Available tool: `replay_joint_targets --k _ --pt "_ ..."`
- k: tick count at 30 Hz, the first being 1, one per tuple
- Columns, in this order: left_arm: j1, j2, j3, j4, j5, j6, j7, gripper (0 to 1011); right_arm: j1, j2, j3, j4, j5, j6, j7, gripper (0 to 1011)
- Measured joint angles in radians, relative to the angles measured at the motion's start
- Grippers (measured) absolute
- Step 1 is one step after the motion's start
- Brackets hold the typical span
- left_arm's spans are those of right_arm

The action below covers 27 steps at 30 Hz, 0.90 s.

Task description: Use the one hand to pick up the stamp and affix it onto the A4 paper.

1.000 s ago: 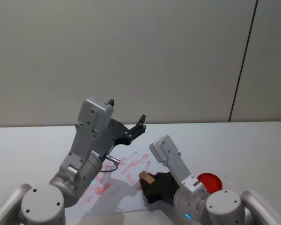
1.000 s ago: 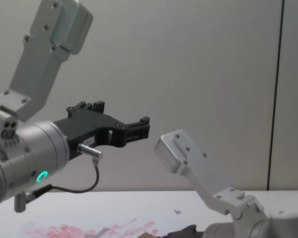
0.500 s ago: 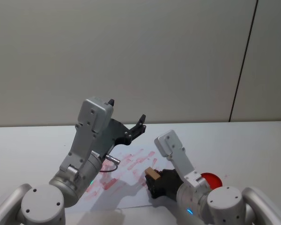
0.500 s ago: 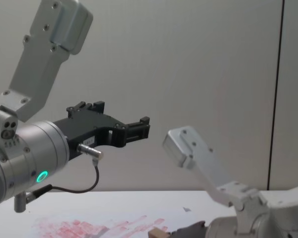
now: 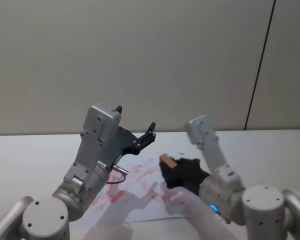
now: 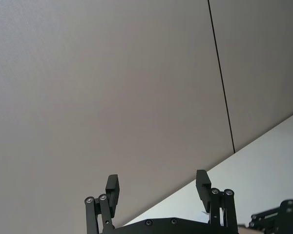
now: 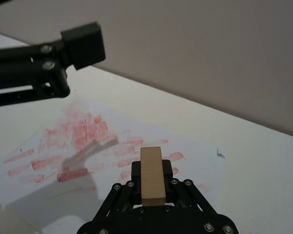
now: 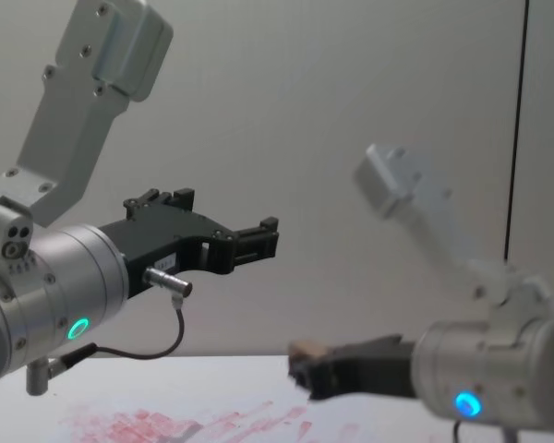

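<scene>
- Stamp (image 7: pixel 152 175) is clamped between the fingers of the right tool (image 5: pixel 170 170), with its light wooden end seen sticking out past the fingertips.
- Stamp is held up in the air over the right part of the A4 paper (image 5: pixel 130 192); in the chest view a clear gap is seen between it and the sheet.
- A4 paper is laid flat on the white worktop (image 5: pixel 35 155) and is blotched with red-pink marks across its middle.
- A blue light (image 8: pixel 464 403) is shown on the right wrist.
- Left tool (image 5: pixel 135 117) is held raised above the left part of the sheet, fingers spread wide apart, nothing gripped.
- A green light ring (image 8: pixel 78 327) is shown on the left wrist.
- Left tool is pointed toward the grey wall (image 5: pixel 140 50), well above the paper.
</scene>
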Motion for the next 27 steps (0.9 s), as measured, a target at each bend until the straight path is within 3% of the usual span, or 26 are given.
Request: replay_joint_targets --k 8,12,19,27 --pt "0.000 0.000 0.000 0.000 0.000 0.000 0.000 1001 -0.042 0.052 0.043 -0.091 0.064 0.012 -0.023 221" --pt "0.000 0.000 0.000 0.000 0.000 0.000 0.000 1001 -0.080 0.097 0.072 -0.138 0.091 0.035 -0.041 221" --pt "0.000 0.000 0.000 0.000 0.000 0.000 0.000 1001 -0.124 0.145 0.100 -0.174 0.108 0.052 -0.061 221" --pt "0.000 0.000 0.000 0.000 0.000 0.000 0.000 1001 -0.141 0.168 0.113 -0.179 0.108 0.055 -0.069 221"
